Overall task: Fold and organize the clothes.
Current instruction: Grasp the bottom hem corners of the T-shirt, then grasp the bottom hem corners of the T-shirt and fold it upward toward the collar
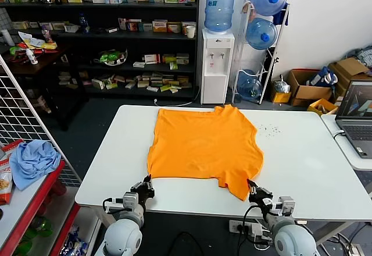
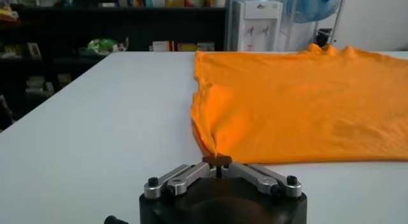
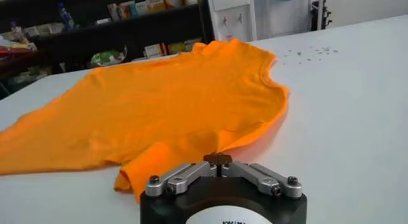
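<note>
Grippers sit low at the near edge of the white table (image 1: 302,163), one at each near corner of the orange T-shirt (image 1: 203,145). The left gripper (image 1: 144,185) has its fingers pressed together, and in the left wrist view (image 2: 217,160) their tips meet right at the near left corner of the shirt's hem; whether cloth is pinched between them cannot be told. The right gripper (image 1: 253,187) is likewise closed, its tips (image 3: 217,159) touching the shirt's loose near right flap, which juts toward the table edge; a grasp cannot be confirmed here either.

The T-shirt lies spread flat on the middle of the table, plain side up, collar toward the right, with light wrinkles near the left hem corner (image 2: 207,139). Small dark specks (image 1: 267,129) dot the table just right of the shirt.

Beyond the table stand a white water dispenser (image 1: 216,64) topped by a blue bottle (image 1: 220,6), a rack of blue water bottles (image 1: 261,32), and dark shelves (image 1: 104,35) of boxed goods. A laptop (image 1: 356,116) sits on a side desk at right, and a light blue cloth (image 1: 34,160) lies on a red shelf at left.
</note>
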